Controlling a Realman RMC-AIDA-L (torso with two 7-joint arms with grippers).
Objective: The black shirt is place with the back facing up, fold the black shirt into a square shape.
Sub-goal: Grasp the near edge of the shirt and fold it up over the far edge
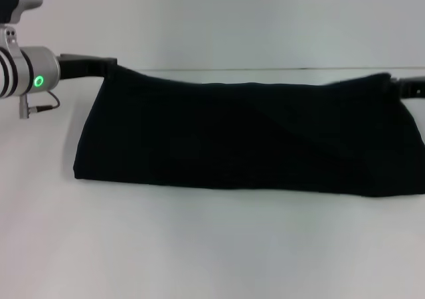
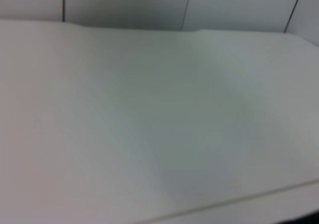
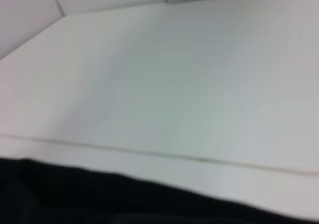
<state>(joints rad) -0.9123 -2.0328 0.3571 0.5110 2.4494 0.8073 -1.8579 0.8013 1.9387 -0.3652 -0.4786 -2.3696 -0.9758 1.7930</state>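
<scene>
Black shirt (image 1: 246,136) hangs half-folded between left tool (image 1: 109,65) at ten o'clock and right tool (image 1: 393,81) at two, each apparently pinching a corner; squaring remains.

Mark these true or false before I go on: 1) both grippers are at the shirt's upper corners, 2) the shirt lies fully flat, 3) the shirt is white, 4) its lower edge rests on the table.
1) True: the left gripper and the right gripper each meet an upper corner of the black shirt.
2) False: its top edge is raised between the two grippers.
3) False: it is plain black.
4) True: the lower edge lies on the white table.
</scene>
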